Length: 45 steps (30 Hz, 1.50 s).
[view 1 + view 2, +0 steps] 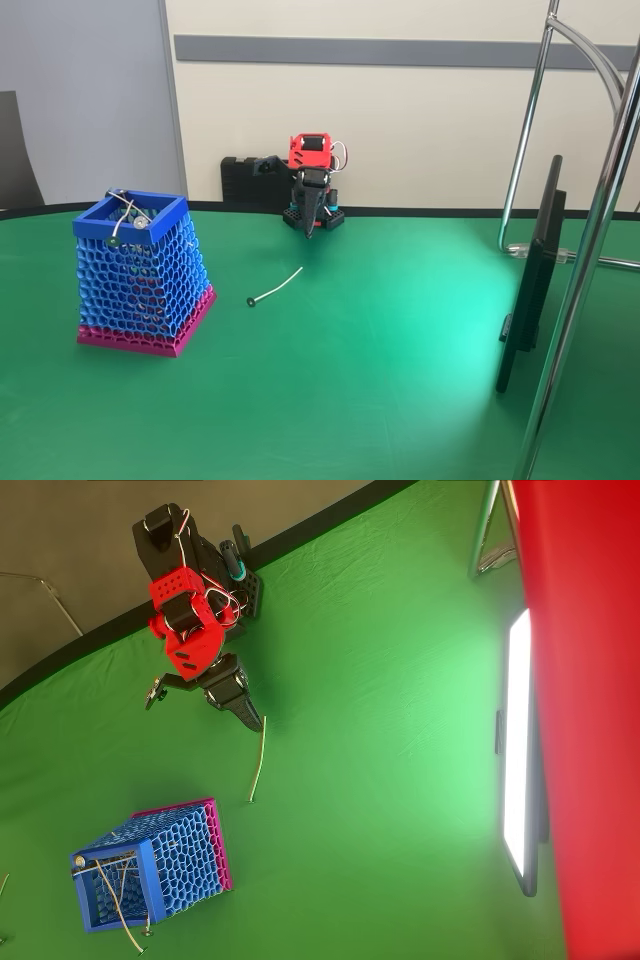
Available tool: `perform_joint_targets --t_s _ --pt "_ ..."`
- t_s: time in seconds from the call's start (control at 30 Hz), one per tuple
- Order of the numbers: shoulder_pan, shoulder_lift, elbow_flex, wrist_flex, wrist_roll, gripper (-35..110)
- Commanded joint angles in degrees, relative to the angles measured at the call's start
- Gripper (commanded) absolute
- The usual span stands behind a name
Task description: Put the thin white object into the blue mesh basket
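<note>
Here the thin white object [276, 285] lies flat, dark tip toward the blue mesh basket [140, 275].

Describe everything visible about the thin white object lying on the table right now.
The thin white object is a slender, slightly curved white stick or wire with a tiny dark round tip at one end. It lies flat on the green table, between the arm and the blue mesh basket, touching neither the basket nor the gripper.
</note>
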State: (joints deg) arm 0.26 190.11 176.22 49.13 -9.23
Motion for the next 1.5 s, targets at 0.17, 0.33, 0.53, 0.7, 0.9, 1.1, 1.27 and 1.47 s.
perform_joint_targets --t_s 0.17,0.33,0.53,0.7,0.9,1.1,1.27,1.47 --pt "-0.97 0.44 -0.09 2.46 -3.34 1" --pt "-0.35 0.44 -0.18 2.55 -2.99 1" --pt "-0.53 0.44 -0.18 2.55 -3.25 1" --pt "-0.44 0.44 -0.18 2.46 -2.72 1" --pt "-0.26 0.44 -0.26 2.90 -2.29 1" --pt "0.26 0.35 -0.35 2.90 -1.67 1" --pt "1.49 -4.04 -4.66 3.96 -2.02 1" --pt "0.97 -16.96 -12.66 2.99 -1.41 1"
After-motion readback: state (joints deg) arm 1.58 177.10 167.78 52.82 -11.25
